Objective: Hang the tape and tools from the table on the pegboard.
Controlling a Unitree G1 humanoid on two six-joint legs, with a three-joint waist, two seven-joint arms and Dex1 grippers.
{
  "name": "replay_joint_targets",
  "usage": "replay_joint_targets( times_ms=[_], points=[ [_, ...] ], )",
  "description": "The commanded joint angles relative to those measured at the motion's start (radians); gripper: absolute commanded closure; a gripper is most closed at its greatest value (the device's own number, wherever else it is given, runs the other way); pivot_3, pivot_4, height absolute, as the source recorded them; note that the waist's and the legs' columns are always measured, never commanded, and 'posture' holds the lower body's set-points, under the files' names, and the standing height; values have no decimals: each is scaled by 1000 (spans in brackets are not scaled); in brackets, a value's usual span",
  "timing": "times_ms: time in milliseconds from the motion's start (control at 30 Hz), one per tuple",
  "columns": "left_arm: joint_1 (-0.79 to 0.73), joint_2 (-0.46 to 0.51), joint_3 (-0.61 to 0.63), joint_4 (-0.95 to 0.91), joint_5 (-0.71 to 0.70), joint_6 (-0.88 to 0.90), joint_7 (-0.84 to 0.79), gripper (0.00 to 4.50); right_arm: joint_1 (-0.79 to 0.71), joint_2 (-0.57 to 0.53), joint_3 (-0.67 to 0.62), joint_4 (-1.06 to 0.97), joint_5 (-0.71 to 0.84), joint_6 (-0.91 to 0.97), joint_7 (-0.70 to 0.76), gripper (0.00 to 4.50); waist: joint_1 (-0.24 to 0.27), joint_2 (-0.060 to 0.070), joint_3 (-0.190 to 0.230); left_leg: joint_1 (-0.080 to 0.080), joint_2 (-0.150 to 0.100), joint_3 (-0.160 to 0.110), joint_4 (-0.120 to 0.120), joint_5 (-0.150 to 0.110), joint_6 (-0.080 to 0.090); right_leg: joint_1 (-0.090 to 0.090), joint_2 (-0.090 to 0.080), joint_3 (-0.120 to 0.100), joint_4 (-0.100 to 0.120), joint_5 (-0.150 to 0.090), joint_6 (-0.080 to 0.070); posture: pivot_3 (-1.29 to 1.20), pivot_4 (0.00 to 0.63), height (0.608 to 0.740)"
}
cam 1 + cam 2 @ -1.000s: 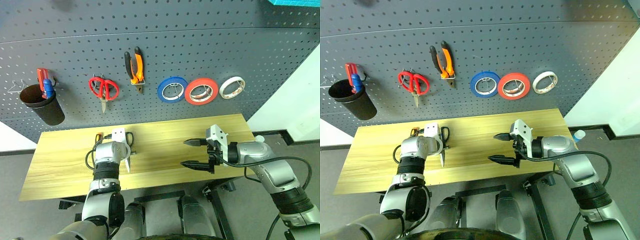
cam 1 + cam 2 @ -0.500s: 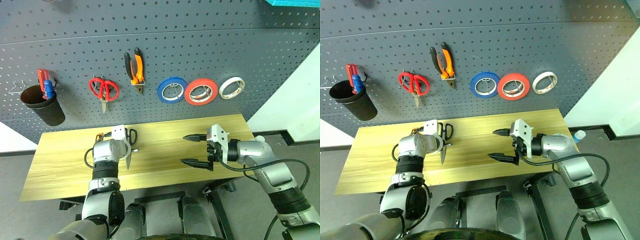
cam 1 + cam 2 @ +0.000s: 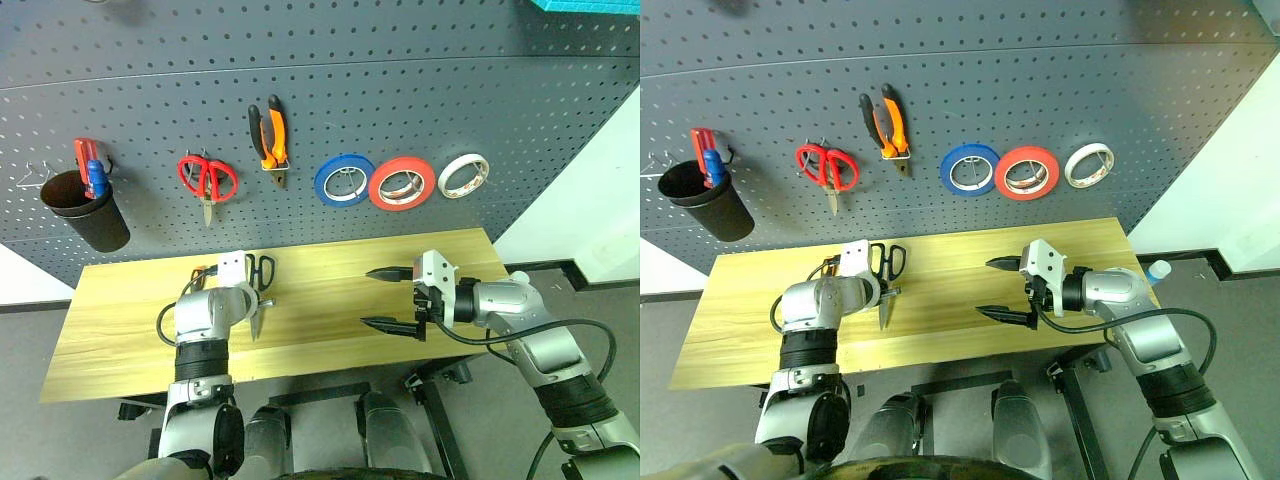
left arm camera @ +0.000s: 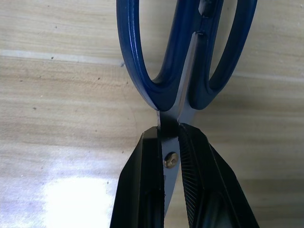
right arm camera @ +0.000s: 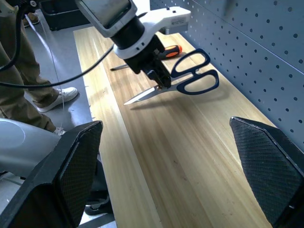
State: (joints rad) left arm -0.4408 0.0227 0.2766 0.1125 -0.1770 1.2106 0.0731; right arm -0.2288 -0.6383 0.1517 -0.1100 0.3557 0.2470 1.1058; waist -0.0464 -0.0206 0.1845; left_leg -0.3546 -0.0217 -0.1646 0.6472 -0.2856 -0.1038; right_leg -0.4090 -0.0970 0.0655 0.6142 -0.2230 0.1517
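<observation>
Left eye view: left hand (image 3: 256,312) now clenched on scissors (image 3: 258,292), lifted off table (image 3: 330,290); right hand (image 3: 388,298) released.

Left arm reaches forward over the table (image 3: 130,330), wrist bent so the left gripper (image 3: 256,305) points steeply down near the table's back edge, fingers (image 4: 147,190) pinched tight on the dark-handled scissors (image 5: 178,83) right at the pivot, holding them just off the wood. Right arm comes in from the table's right end, elbow out, right gripper (image 3: 392,298) pointing sideways across the table with both fingers spread wide, holding nothing.
</observation>
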Motion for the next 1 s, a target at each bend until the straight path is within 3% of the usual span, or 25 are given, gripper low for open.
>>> replay_joint_targets(
  times_ms=[33,333,600,1000],
  points=[
    [44,32,-32,-104,-37,-11,-73,4298,1,5,-12,-14,4,-13,4,0,0,0,0,0,0,0,0,0,0,0,0,0,0,0,0,-72,114,738],
    [250,186,-81,-259,-92,-178,-289,4298,2,12,0,-8,-28,-65,2,0,0,0,0,0,0,0,0,0,0,0,0,0,0,0,-1,-68,117,738],
    [340,210,-9,-280,-185,-391,-428,4298,-18,54,0,13,-47,-146,-4,0,2,0,0,0,0,0,0,0,0,0,0,0,0,0,-1,-61,115,738],
    [447,233,60,-292,-312,-584,-569,4298,-47,101,-122,-139,249,7,3,0,-1,1,0,0,0,0,0,0,1,0,0,0,0,-1,-4,-75,106,738]
  ],
)
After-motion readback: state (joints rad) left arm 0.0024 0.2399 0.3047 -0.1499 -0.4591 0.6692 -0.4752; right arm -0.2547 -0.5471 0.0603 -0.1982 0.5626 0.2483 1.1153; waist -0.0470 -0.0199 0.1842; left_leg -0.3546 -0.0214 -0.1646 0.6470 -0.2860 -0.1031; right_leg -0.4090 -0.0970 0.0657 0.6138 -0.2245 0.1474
